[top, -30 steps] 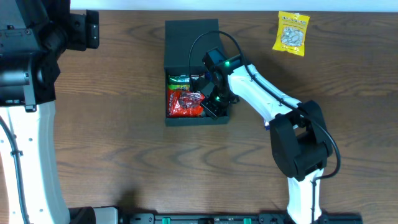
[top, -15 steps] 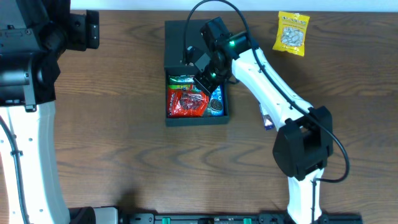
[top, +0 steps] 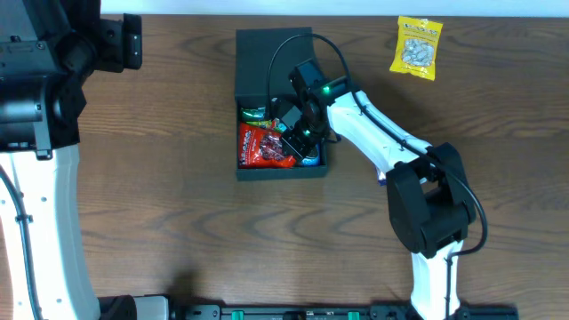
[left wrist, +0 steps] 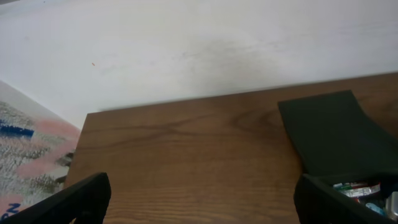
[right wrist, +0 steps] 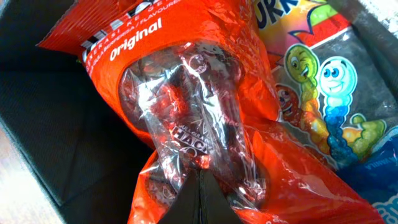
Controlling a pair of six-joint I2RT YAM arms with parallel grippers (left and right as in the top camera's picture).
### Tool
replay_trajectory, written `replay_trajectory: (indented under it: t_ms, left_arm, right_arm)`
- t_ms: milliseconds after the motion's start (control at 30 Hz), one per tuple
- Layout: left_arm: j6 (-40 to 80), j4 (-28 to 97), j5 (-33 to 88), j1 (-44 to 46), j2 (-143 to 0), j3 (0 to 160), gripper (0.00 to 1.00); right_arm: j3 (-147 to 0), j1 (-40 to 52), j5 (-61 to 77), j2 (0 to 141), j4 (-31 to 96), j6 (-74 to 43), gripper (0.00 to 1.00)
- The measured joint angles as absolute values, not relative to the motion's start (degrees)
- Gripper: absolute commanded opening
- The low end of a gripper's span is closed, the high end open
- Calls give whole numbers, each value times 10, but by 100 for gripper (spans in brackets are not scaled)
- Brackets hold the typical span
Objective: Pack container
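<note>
The dark charcoal, shallow container lies flat, its flap lid folded back open, snack packets inside

I'm at a robot lab bench here, nobody's kitchen: a bare wood-grain table with a plain white wall straight behind it. My right arm and left arm, white links and black joints, both rise from the near edge, where a black rail with green fittings runs along. A loose black cable loops over my right arm. One dark box and a yellow snack packet sit out like test props.
</note>
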State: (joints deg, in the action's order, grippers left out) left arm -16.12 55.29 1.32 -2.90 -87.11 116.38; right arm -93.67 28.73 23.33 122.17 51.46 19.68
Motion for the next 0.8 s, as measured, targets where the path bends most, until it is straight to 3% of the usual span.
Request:
replay_trajectory:
  t_ms: [500,800]
  left_arm:
    - [-161,553,13,-29,-871,1164,95]
    - [-161,553,13,-29,-871,1164,95]
  right_arm:
    - [-940,288,212,1241,492,196,1]
    - [-1113,279,189,1274,631,197,1]
